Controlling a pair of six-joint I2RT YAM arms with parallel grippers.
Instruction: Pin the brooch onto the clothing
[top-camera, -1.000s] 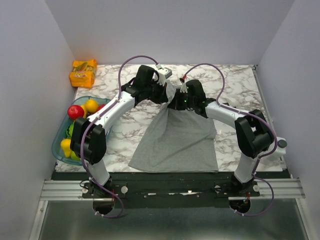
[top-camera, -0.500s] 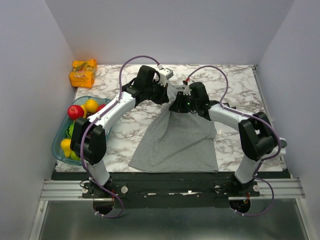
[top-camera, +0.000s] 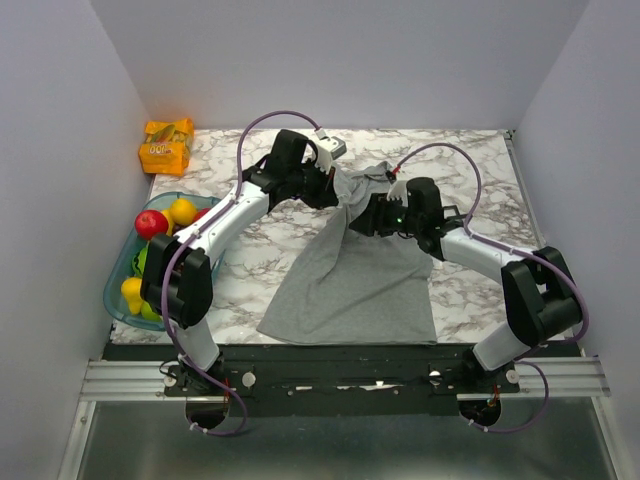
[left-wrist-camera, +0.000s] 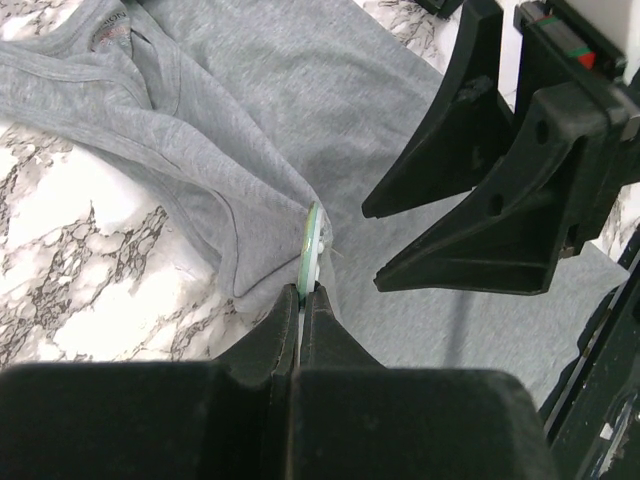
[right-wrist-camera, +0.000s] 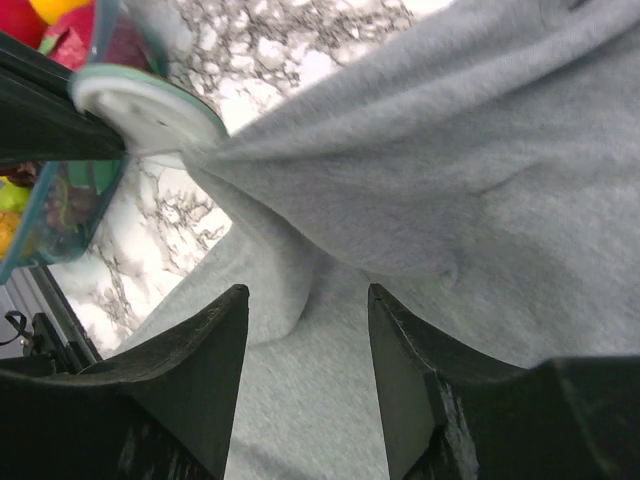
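Brooch, a small round green-rimmed badge (left-wrist-camera: 313, 235), stands against the light-grey knit tank top (top-camera: 350, 285) toward the marble counter's (top-camera: 480, 180) far edge, clamped in the left gripper (left-wrist-camera: 302, 300). Right gripper (right-wrist-camera: 305, 300) has just released, jaws apart, withdrawn rightward: pin likely fastened.

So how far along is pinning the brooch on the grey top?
Looks done: the brooch carries no card and the grey top tents up to it, so the pin seems through the fabric. In hand: the left gripper is shut on the brooch's edge; the right gripper is open, holding nothing. Left: maybe fastening the hidden clasp, then letting go.
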